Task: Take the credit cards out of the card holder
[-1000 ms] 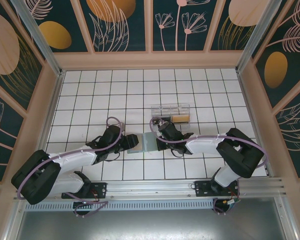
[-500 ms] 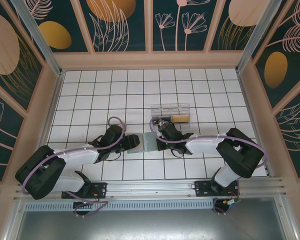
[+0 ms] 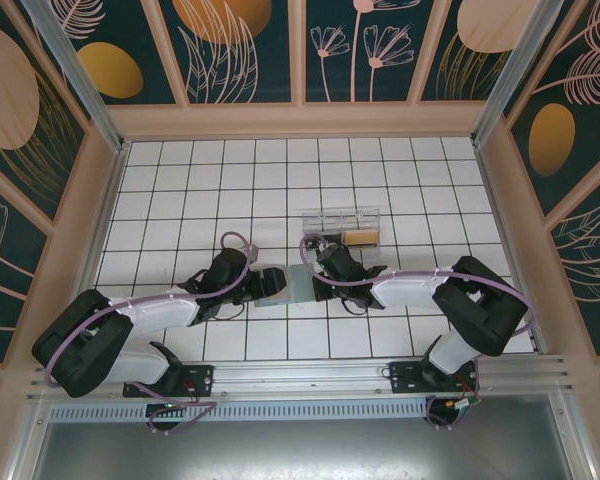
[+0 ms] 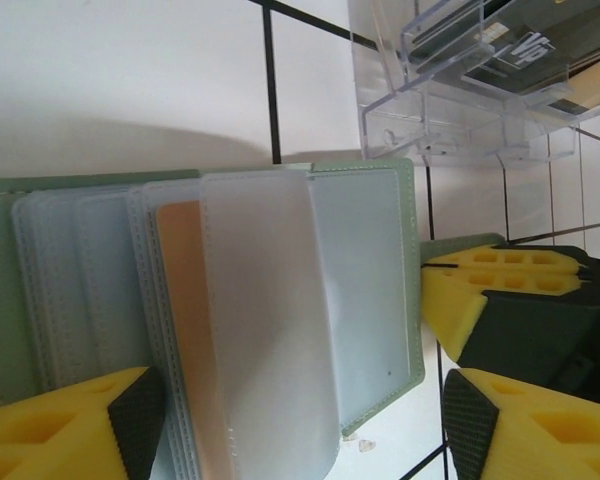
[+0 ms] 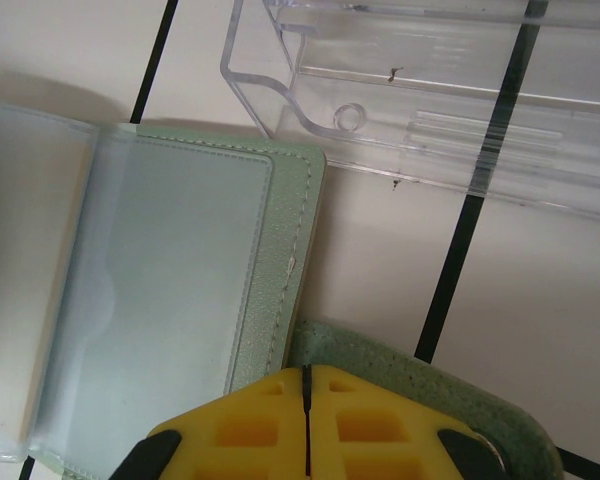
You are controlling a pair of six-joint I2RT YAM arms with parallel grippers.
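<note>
The card holder [image 3: 285, 284] lies open on the tiles between my two grippers, a grey-green wallet [image 4: 365, 300] with several clear sleeves fanned out. An orange-tan credit card [image 4: 178, 320] shows through one sleeve; a frosted sleeve [image 4: 265, 330] curls over it. My left gripper [image 4: 295, 430] is open, its jaws wide apart on either side of the sleeves, with nothing gripped. My right gripper [image 5: 306, 400] is shut, its tips pressed down at the holder's edge [image 5: 280, 280] over the green tab [image 5: 430, 395]. The right gripper's yellow fingers [image 4: 480, 290] also appear in the left wrist view.
A clear plastic box [image 3: 340, 224] stands just behind the card holder, close to the right gripper, with flat dark items inside [image 4: 525, 45]. Its open front edge [image 5: 310, 100] lies a short way from the holder. Wooden walls ring the tiled table [image 3: 180, 190].
My left gripper has slid a little to the right, further over the card holder, and its jaws have widened. The right gripper has stayed shut in place.
</note>
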